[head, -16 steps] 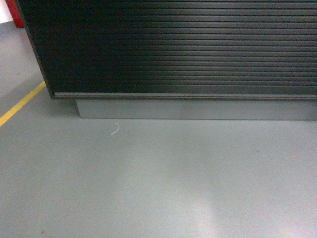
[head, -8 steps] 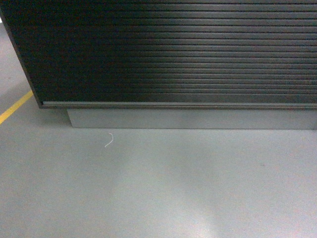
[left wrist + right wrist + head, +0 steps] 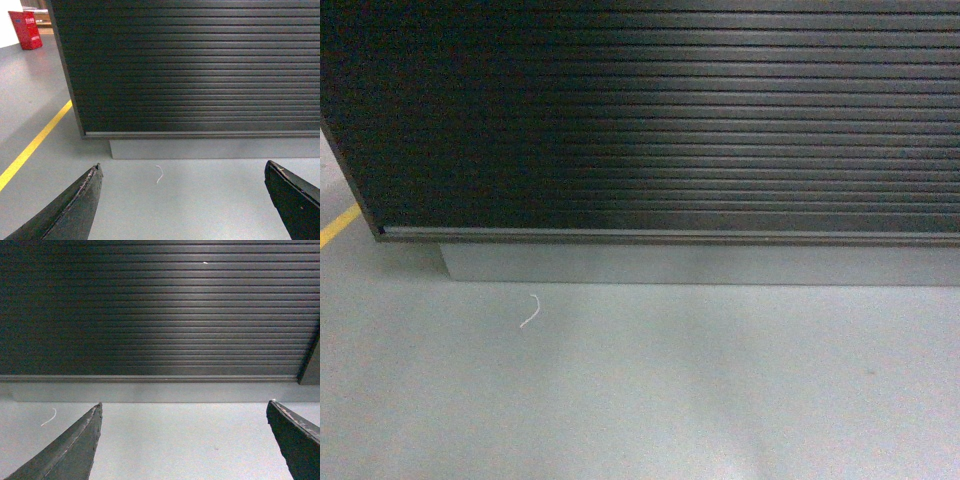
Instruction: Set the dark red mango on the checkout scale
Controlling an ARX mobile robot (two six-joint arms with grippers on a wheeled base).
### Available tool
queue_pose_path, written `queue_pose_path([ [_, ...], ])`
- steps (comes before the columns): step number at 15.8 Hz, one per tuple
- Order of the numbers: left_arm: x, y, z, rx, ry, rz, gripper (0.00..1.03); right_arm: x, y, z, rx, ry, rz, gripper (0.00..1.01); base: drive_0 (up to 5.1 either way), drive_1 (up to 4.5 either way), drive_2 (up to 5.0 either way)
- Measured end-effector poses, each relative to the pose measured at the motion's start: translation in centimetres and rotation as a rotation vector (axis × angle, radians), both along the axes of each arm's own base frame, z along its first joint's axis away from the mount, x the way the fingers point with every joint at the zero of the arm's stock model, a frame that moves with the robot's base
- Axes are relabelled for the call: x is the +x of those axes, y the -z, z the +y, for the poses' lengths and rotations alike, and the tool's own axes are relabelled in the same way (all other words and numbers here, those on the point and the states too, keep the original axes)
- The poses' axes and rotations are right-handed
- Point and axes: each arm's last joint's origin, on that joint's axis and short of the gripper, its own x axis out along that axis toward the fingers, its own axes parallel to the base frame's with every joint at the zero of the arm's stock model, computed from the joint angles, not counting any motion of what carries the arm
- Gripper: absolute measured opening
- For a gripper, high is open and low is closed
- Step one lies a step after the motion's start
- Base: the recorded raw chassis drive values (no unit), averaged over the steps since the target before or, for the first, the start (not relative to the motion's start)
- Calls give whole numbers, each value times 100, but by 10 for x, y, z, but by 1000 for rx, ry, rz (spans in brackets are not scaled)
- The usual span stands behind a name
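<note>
Fingers of your left gripper [image 3: 182,200] and right gripper [image 3: 184,440] spread wide, holding nothing.
You face the checkout [image 3: 660,120] front; mango and scale are out of view, so everything remains.

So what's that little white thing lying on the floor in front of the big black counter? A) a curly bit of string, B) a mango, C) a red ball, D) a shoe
A: a thin, curved white string lies on the grey floor just in front of the checkout, and the left wrist view shows it too, ahead of the open fingers.
</note>
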Motion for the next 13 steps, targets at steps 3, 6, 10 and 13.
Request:
queue_pose_path([
  [3,0,0,0,0,0,-2,98,0,0,0,0,0,1,98,2,289,-284],
  [6,0,0,0,0,0,-2,98,0,0,0,0,0,1,98,2,289,-284],
  [10,0,0,0,0,0,-2,98,0,0,0,0,0,3,98,2,289,-284],
  [13,0,0,0,0,0,0,98,0,0,0,0,0,2,98,2,289,-284],
])
